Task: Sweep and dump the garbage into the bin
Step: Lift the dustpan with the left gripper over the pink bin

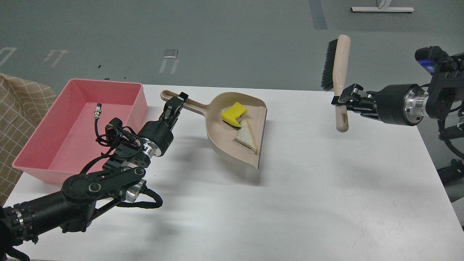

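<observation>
The garbage lies inside a beige dustpan [221,141]: a yellow sponge piece [233,114] with green backing and a triangular white bread slice [246,136]. My left gripper [176,102] is shut on the dustpan's handle and holds the pan just above the table, right of the pink bin [54,145]. The bin stands at the table's left edge and holds no garbage. My right gripper [344,100] is shut on the handle of a beige brush [340,69] with black bristles, held upright above the table's far right.
The white table [308,188] carries the bin and the pan's shadow. A checked beige cloth [18,108] hangs left of the bin. Grey floor lies beyond the table's far edge.
</observation>
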You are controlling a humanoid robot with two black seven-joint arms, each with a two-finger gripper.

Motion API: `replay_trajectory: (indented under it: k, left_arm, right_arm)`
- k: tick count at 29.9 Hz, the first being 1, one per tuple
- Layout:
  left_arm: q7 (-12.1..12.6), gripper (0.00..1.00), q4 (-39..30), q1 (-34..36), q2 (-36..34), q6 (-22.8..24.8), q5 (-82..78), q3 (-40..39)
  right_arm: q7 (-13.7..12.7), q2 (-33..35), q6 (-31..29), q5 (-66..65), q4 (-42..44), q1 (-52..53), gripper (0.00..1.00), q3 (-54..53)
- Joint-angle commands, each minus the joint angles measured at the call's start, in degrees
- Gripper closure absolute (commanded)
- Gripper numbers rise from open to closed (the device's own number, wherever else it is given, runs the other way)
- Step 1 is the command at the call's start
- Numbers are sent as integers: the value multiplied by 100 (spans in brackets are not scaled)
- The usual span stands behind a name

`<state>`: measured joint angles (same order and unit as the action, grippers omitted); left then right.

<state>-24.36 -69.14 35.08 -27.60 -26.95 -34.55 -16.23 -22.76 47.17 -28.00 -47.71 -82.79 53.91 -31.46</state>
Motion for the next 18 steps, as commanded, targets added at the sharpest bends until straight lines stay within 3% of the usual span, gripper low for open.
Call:
replay_trajectory:
  k: [1, 12, 18]
  left_arm:
    - [11, 100, -179, 105, -141, 6, 194, -3]
    - [19, 100, -407, 263, -633, 41, 441, -12]
    - [11, 100, -416, 316, -1002, 322, 669, -108]
  right_arm:
    - [8, 29, 0, -2, -18, -65, 100, 0]
    - [17, 117, 0, -2, -44, -117, 100, 0]
    - [17, 126, 0, 7, -71, -152, 100, 0]
